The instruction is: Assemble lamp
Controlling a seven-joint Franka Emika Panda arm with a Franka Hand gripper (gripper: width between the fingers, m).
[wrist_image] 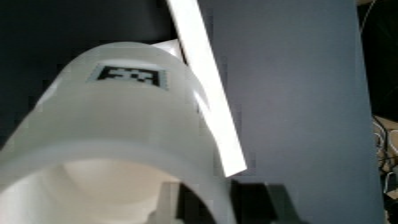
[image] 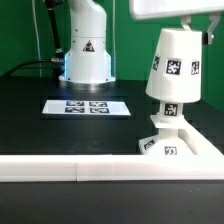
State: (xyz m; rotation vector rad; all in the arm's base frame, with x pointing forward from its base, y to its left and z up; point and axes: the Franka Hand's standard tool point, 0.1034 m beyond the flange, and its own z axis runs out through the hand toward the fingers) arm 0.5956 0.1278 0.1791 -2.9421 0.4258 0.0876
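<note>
The tapered white shade hangs slightly tilted over the bulb. Only the bulb's tagged neck shows under the shade's rim. The bulb stands in the low angular base near the front right corner. My gripper comes in from the upper right and is shut on the shade's wall near its narrow end. In the wrist view the shade fills the lower left of the picture, with a tag on its side. The dark fingers clamp its wall, and the gripper sits at the picture's edge. I cannot tell whether the shade rests on the bulb.
A long white rail bar runs along the table's front, and another along the exterior view's right; a bar also shows in the wrist view. The marker board lies mid-table. The arm's white pedestal stands behind it.
</note>
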